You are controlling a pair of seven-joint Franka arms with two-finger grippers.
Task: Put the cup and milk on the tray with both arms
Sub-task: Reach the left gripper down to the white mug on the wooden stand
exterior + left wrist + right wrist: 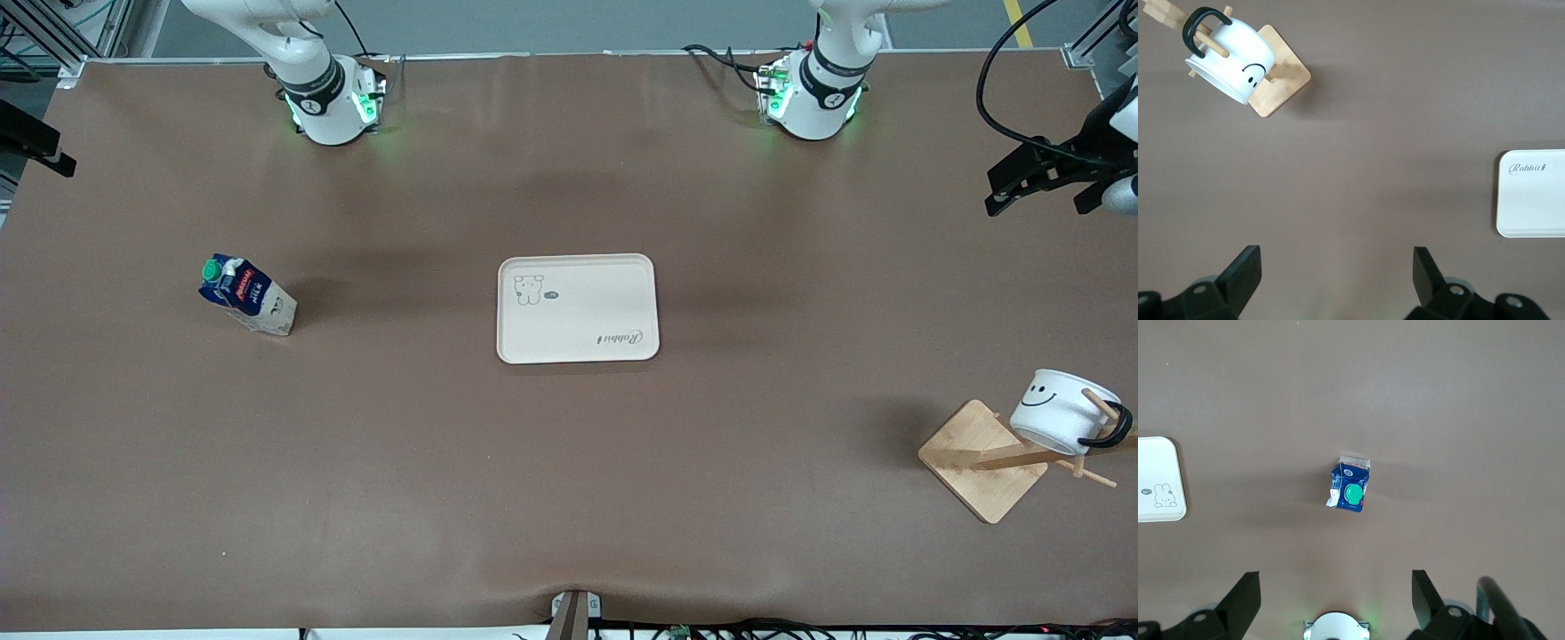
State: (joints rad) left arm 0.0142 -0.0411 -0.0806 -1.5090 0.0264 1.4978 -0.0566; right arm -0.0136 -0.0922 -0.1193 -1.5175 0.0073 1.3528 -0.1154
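The cream tray (578,308) lies flat in the middle of the table with nothing on it. The milk (247,296) stands upright toward the right arm's end, and shows from above in the right wrist view (1351,490). The cup (1062,411) hangs tilted on a peg of the wooden rack (978,462) toward the left arm's end, nearer the front camera than the tray. It also shows in the left wrist view (1228,57). My left gripper (1337,267) is open and empty, high over bare table between rack and tray. My right gripper (1336,590) is open and empty, high above the milk.
The rack's square wooden base (1281,80) rests on the brown table. A corner of the tray shows in each wrist view, the left (1535,193) and the right (1158,480). The right arm's base (1336,627) shows under my right gripper.
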